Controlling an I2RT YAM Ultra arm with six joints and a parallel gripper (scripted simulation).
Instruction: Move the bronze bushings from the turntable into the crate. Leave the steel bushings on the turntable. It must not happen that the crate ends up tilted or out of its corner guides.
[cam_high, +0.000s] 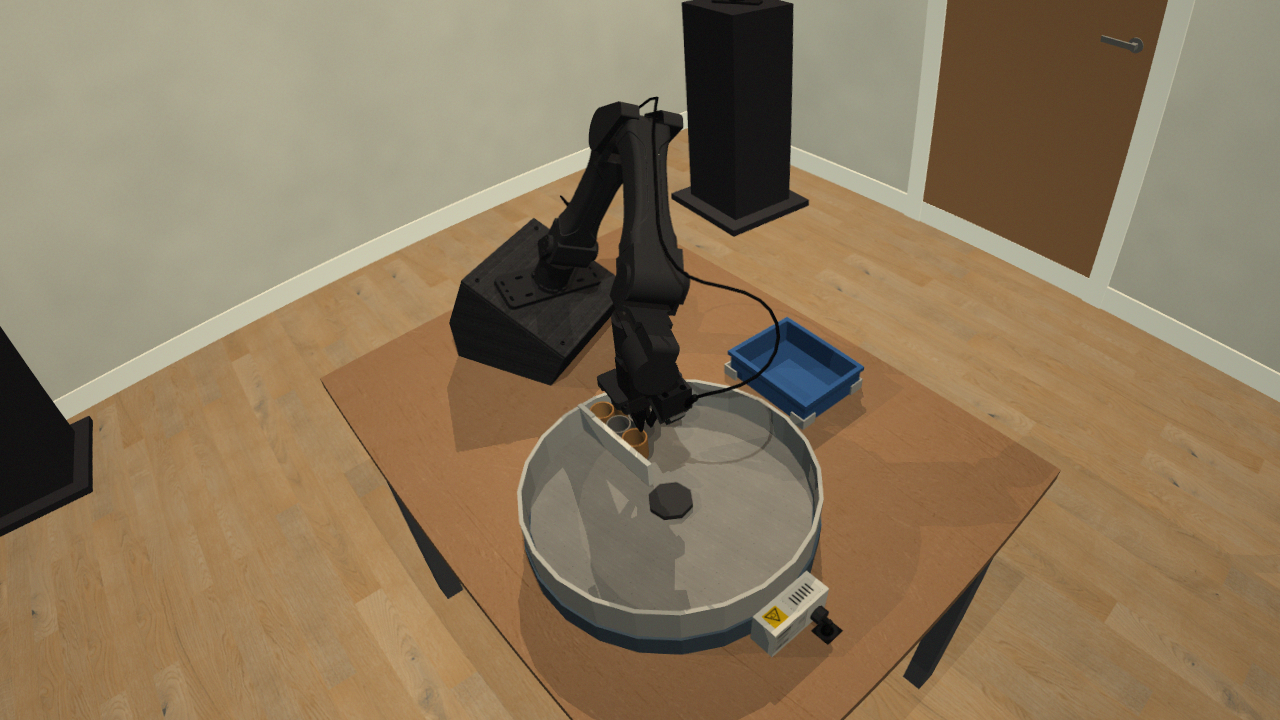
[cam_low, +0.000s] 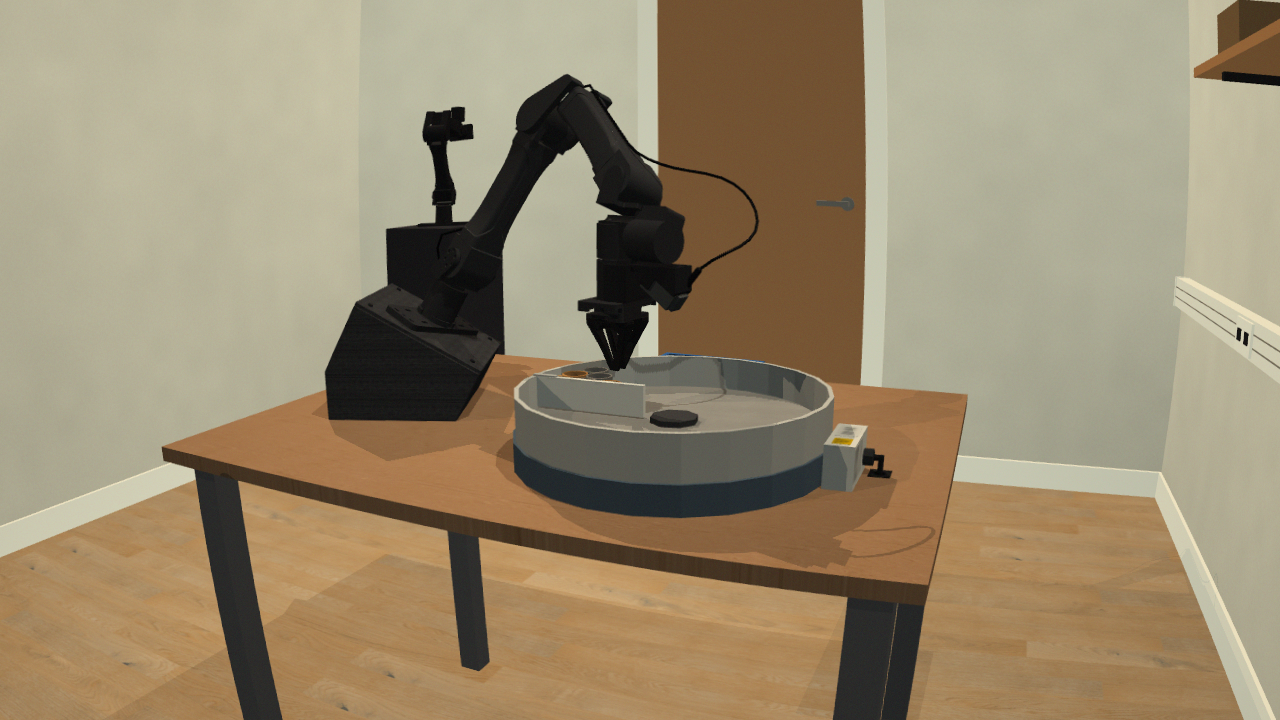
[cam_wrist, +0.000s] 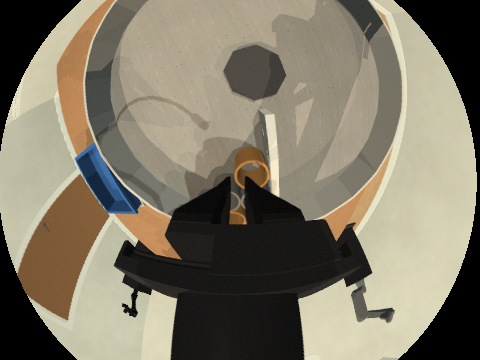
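Note:
My gripper (cam_high: 642, 426) (cam_low: 617, 368) (cam_wrist: 237, 182) points down at the bushing cluster, its fingers a narrow gap apart with nothing seen held. A bronze bushing (cam_high: 635, 445) (cam_wrist: 250, 155) stands upright, just hubward of the fingertips. A steel bushing (cam_high: 618, 423) stands beside it, with another bronze bushing (cam_high: 601, 410) behind. In the wrist view, steel rims (cam_wrist: 235, 201) and a bronze rim (cam_wrist: 237, 218) show between the fingers. The gripper hides the rest of the cluster. They stand on the turntable (cam_high: 671, 622) (cam_low: 680, 456) (cam_wrist: 391, 100). The blue crate (cam_high: 827, 400) (cam_wrist: 86, 154) looks empty.
A pale partition (cam_high: 617, 443) (cam_low: 590, 395) (cam_wrist: 272, 150) runs beside the bushings toward the dark hub (cam_high: 670, 499) (cam_low: 673, 418) (cam_wrist: 254, 72). A raised wall rings the turntable. A drive box (cam_high: 789, 613) (cam_low: 844, 456) is fixed outside it. A loose cable loops from the wrist.

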